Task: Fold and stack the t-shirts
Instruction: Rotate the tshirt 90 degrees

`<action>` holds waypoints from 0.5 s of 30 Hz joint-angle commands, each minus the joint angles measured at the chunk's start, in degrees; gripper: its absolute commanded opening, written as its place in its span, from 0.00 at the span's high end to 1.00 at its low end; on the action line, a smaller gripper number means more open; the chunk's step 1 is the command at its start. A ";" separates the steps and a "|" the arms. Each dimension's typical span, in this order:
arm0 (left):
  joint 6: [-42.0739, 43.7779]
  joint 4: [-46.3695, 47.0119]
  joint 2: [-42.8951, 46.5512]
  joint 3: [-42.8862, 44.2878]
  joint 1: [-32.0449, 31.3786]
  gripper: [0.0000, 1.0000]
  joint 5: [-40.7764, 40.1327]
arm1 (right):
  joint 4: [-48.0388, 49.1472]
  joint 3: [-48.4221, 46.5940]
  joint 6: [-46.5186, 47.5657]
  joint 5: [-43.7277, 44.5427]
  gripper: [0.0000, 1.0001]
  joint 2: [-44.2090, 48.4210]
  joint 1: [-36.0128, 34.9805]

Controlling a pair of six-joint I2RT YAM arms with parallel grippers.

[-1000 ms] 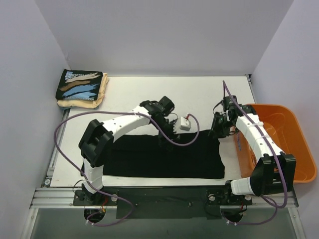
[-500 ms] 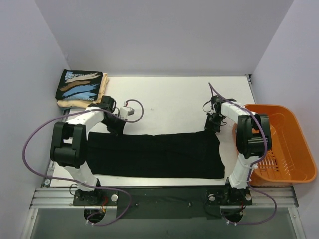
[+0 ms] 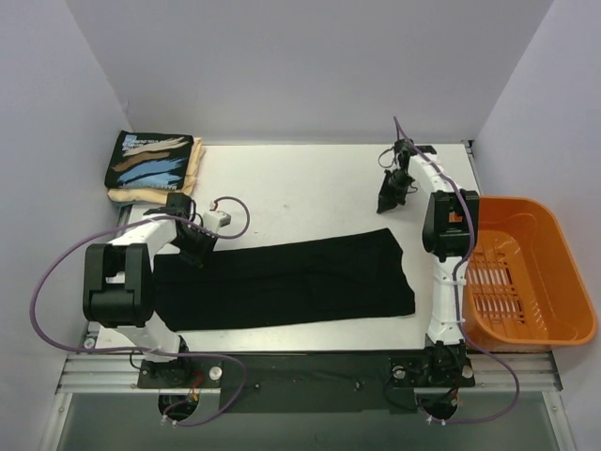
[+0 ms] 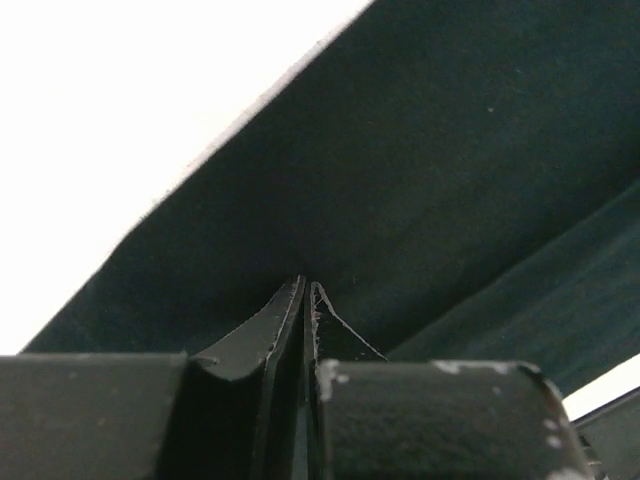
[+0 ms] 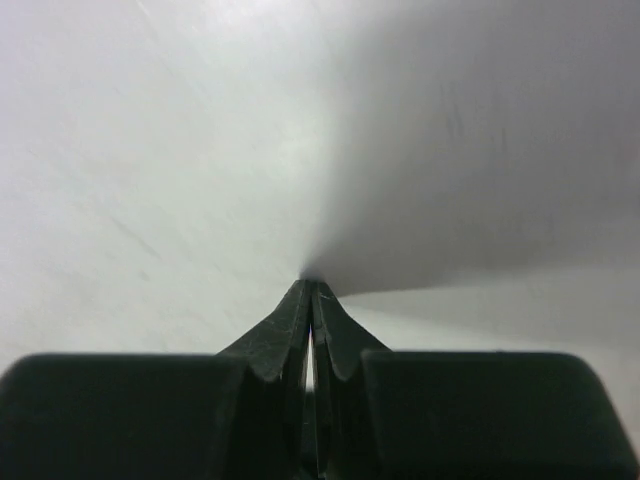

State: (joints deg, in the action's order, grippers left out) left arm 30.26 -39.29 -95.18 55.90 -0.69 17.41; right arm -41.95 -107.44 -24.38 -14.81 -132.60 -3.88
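Near edge: both arm bases. The left arm reaches out along the left side, the right arm runs straight up the right side.

plain black t-shirt (image 3: pixel 291 282): lies flat on the white table (image 3: pixel 300 188) as a long band across the near half. It is slightly skewed, with the right end sitting farther back than the left. There is a crease line along its length.

left gripper (image 3: pixel 197 246): sits at the band's far-left corner. In the wrist view the jaws are pinched down to a thin slit, with black cloth right at the tips and filling most of the frame. Reads as empty jaws over that corner.

orange basket (image 3: pixel 526 235): stands at the right edge of the table, beside the right arm and apart from the black shirt.

right gripper (image 3: pixel 386 202): sits over bare table behind the band's far edge, toward its right end, well clear of the cloth. In the wrist view the jaws are pressed together with nothing between them. Only the white surface and the gripper's own shadow show below.

Far-left corner: the brush-stroke print t-shirt (image 3: pixel 155 160) is folded and lies on top of the folded cream t-shirt (image 3: pixel 141 196). Cream shows along the stack's near and right edges. The stack is well apart from the black shirt, just beyond the left gripper.
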 commanded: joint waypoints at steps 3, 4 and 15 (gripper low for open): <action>1.56 -6.59 6.14 3.42 2.79 0.79 6.32 | -7.53 -19.12 1.00 -3.74 1.00 -3.74 -0.34; 0.42 -6.85 6.58 4.73 3.75 0.78 6.76 | -7.62 -19.39 1.96 -3.39 0.97 -2.42 -0.60; 2.52 -6.33 6.23 8.53 11.06 0.74 -0.70 | -8.23 22.59 3.65 14.11 1.00 39.75 -10.17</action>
State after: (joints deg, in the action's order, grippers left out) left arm 30.68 -45.25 -90.43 62.96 8.91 19.68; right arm -44.77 -98.87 -19.25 -6.83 -107.46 -10.33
